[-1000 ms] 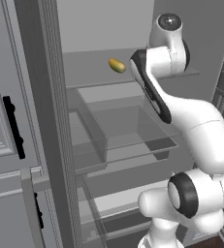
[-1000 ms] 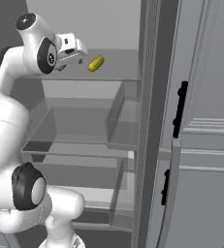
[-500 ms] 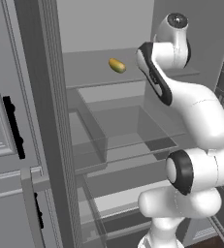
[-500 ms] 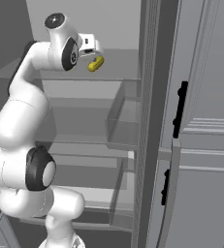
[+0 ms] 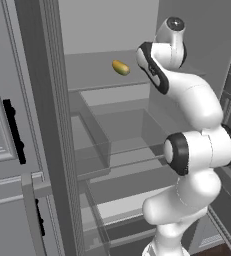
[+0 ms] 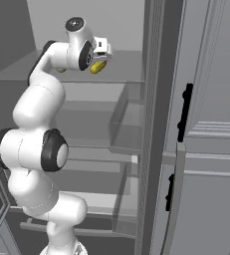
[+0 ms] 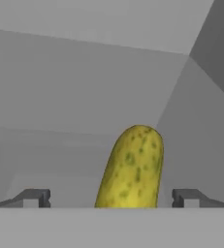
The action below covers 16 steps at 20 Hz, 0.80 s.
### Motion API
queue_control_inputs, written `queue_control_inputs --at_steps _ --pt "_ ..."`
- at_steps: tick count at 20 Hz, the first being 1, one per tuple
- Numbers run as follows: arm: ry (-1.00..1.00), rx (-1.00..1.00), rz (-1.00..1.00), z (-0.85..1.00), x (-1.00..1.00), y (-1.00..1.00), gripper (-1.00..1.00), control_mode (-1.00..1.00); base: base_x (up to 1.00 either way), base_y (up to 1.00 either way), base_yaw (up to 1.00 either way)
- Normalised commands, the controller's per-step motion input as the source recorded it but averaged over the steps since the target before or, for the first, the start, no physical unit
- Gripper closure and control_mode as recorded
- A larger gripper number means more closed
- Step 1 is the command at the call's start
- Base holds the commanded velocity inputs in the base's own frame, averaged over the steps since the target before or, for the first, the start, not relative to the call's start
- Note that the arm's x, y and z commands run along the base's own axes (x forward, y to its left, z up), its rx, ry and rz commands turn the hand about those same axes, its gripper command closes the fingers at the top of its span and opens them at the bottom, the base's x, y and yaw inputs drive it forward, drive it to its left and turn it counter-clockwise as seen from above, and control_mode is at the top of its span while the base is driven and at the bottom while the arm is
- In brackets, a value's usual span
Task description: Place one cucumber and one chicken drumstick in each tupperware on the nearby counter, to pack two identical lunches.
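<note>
The white arm is reaching up into an open fridge, its gripper sitting level with the top shelf. In the hand view the two dark fingertips are standing wide apart at the bottom, one at about 8 o'clock and the other at about 4 o'clock, and nothing is clamped between them. A cucumber, yellowish green and speckled with darker bumps, is lying lengthwise in the gap between the fingers, its rounded end pointing up toward 12 o'clock; I cannot tell whether either finger is touching it.

From the left base view another thing, orange and green, is resting on the top shelf, at about 9 o'clock from the robot's wrist, with the grey back wall of the fridge behind it. From the right base view the cucumber is showing just beneath the hand, at roughly 6 o'clock from the white block on the wrist. A clear drawer is sitting below the shelf, and a grey cabinet door with its black handle is standing at the right of that view.
</note>
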Motion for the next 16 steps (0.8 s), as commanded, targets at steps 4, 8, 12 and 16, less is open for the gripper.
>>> queue_control_inputs --at_steps 4,8,12,16 --pt "0.12 0.0 -0.01 -0.06 -0.23 -0.06 -1.0 -1.0 0.0 0.0 0.0" --pt "0.0 0.0 -0.01 -0.28 -0.06 0.0 -1.0 -1.0 0.0 0.0 0.0" --pt "0.0 0.0 -0.03 -0.36 0.02 0.0 -1.0 -1.0 0.0 0.0 0.0" --pt "0.0 0.0 -0.11 -0.37 0.0 -0.2 -1.0 -1.0 0.0 0.0 0.0"
